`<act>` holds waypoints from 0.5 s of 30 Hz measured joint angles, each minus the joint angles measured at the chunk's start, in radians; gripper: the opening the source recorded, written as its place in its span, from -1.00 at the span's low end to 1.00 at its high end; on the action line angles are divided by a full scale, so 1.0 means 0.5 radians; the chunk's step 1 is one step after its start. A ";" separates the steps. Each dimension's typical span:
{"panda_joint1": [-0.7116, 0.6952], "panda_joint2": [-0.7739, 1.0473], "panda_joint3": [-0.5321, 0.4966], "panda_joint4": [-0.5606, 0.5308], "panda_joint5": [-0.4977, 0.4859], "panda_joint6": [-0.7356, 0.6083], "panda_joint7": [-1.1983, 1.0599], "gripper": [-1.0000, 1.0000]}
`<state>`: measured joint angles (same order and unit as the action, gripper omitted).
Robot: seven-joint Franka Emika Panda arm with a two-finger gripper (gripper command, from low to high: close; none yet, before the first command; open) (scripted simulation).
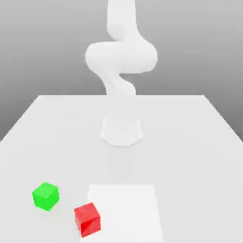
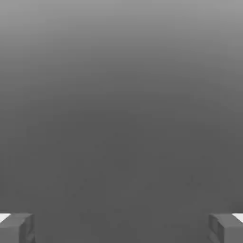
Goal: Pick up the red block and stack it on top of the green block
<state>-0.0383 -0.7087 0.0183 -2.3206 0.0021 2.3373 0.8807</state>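
Observation:
The red block (image 1: pixel 87 219) lies on the white table near its front edge, on the exterior view's left, its corner touching a brighter white square patch. The green block (image 1: pixel 45 196) sits a little further left and slightly further back, apart from the red one. In the hand view my gripper (image 2: pixel 121 228) is open: its two grey fingertips (image 2: pixel 16 228) stand far apart at the picture's edges, with nothing between them and only plain grey background beyond. The arm (image 1: pixel 121 57) rises from its base at the table's middle and runs up out of the exterior view.
The arm's round base (image 1: pixel 121 132) stands mid-table. A brighter white square patch (image 1: pixel 124 211) lies flat on the table (image 1: pixel 190 142) in front of it, next to the red block. The table's edges run along the exterior view's left and right.

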 joint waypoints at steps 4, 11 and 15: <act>-0.121 0.301 0.060 -0.068 -0.002 0.124 0.273 0.00; -0.294 0.809 0.138 -0.182 -0.038 0.330 0.757 0.00; -0.373 1.100 0.162 -0.247 -0.067 0.449 1.040 0.00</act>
<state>-0.2250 -0.1588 0.0996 -2.4442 -0.0316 2.5616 1.4005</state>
